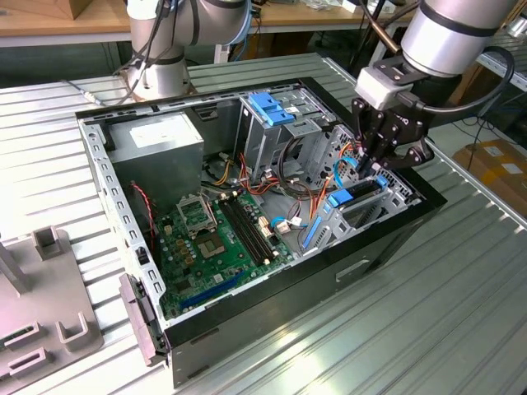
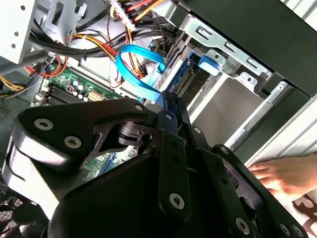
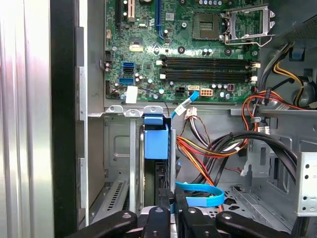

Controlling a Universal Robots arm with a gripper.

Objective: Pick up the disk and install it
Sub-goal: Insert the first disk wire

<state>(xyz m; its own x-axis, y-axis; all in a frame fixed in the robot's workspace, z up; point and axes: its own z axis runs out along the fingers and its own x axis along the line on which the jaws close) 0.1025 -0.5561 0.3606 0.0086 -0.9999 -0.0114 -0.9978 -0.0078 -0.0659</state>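
The claw [image 1: 376, 167] hangs over a corner of the open computer case [image 1: 272, 321], its fingers [image 3: 162, 214] drawn narrow and pinching the end of the blue flat cable beside the disk [image 3: 156, 143], which stands on edge in a metal slot [image 3: 119, 148] inside that case.

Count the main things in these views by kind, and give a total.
Computer case: 1
Motherboard: 1
Power-supply box: 1
Disk, upright in its bay: 1
Blue flat cable: 1
Gripper: 1
Person's hand: 1
Total: 7
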